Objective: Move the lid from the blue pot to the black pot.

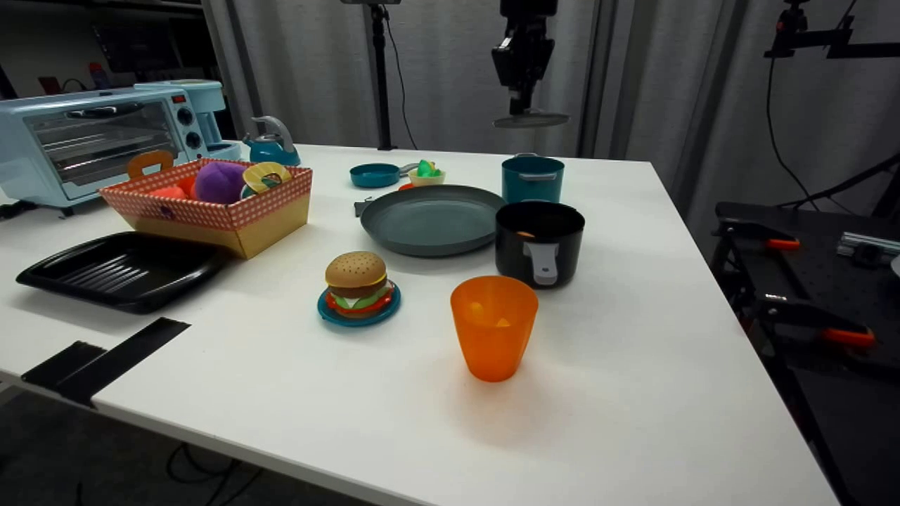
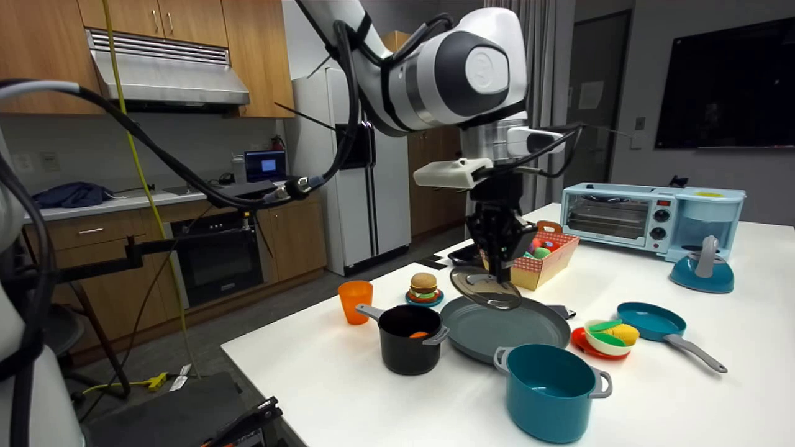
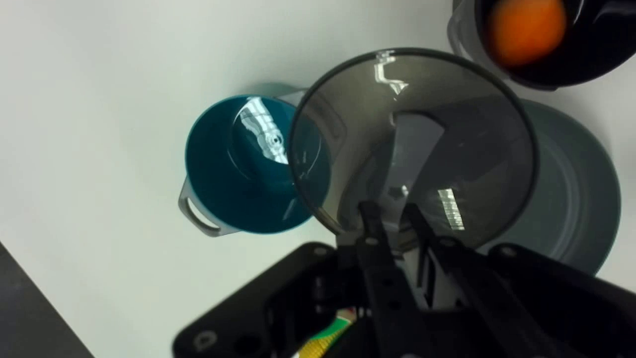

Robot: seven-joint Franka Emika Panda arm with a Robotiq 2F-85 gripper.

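Note:
The lid (image 1: 531, 121) is round, dark and see-through with a grey handle. It hangs in the air in both exterior views (image 2: 470, 289) and fills the middle of the wrist view (image 3: 472, 149). My gripper (image 3: 390, 209) is shut on the lid's handle; it also shows in both exterior views (image 1: 521, 107) (image 2: 502, 273). The blue pot (image 2: 540, 406) stands uncovered on the table (image 1: 532, 190), partly under the lid's edge in the wrist view (image 3: 213, 164). The black pot (image 2: 407, 355) is uncovered with an orange thing inside (image 1: 513, 249); part of it shows in the wrist view (image 3: 467, 35).
A large grey plate (image 1: 432, 221) lies beside both pots, under the lid. An orange cup (image 1: 492, 330) stands by the black pot. A burger on a plate (image 1: 356, 281), a basket (image 1: 274, 232), a black tray (image 1: 126, 270), a bowl of food (image 2: 599, 341) and a teal pan (image 2: 652, 323) surround them.

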